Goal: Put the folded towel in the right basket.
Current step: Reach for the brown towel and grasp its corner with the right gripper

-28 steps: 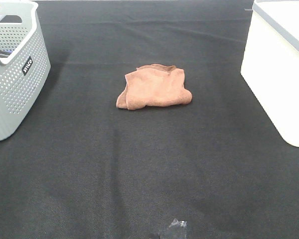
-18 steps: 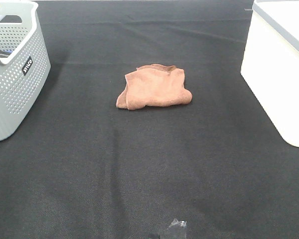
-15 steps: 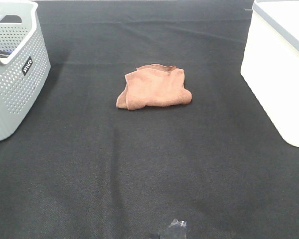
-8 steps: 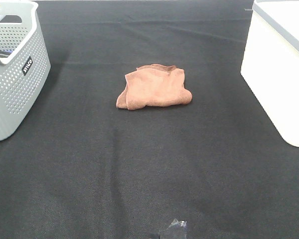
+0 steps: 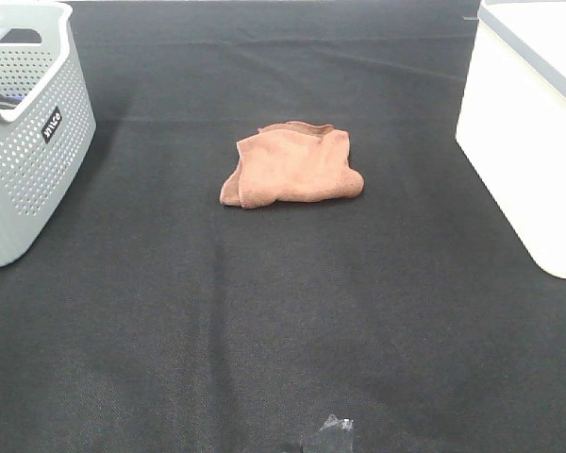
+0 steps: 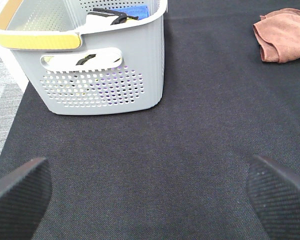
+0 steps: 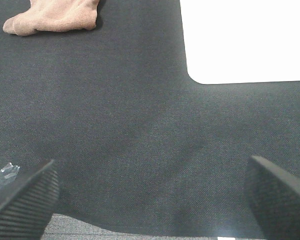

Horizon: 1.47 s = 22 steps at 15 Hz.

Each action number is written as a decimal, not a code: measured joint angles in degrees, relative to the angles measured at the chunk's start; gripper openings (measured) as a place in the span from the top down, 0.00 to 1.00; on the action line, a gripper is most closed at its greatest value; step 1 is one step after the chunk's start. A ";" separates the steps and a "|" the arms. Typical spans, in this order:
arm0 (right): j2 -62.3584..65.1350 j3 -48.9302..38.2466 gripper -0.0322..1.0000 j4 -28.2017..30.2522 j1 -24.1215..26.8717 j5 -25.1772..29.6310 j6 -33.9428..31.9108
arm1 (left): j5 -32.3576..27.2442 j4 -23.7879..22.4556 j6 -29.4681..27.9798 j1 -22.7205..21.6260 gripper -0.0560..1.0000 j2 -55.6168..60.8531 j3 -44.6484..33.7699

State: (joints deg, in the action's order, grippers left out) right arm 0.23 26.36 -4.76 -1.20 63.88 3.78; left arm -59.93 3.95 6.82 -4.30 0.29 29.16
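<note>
The folded towel (image 5: 292, 165) lies in the middle of the dark counter (image 5: 264, 311), well apart from the white right basket (image 5: 524, 151); a grey basket (image 5: 33, 132) stands at the left; the left claw (image 6: 149, 200) and right claw (image 7: 150, 200) both gape wide, holding nothing.

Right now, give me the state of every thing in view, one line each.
folded towel, folded, lying on the black mat, not gripped.
grey left basket, upright, holding some items.
white right basket, upright, contents cannot be seen.
left tool, open, empty.
right tool, open, empty.
</note>
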 joint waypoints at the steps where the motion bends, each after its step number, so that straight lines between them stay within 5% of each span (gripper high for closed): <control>1: 0.00 0.00 0.03 0.00 0.00 0.00 0.00 | 0.00 0.00 0.00 0.00 0.01 0.00 0.00; 22: -0.92 0.00 0.03 1.32 0.00 0.00 0.00 | 0.00 0.00 0.00 0.00 0.01 0.00 0.00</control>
State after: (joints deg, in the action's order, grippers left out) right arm -0.69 26.36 -3.44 -1.20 63.88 3.78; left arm -59.93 3.95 6.82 -4.30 0.29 29.16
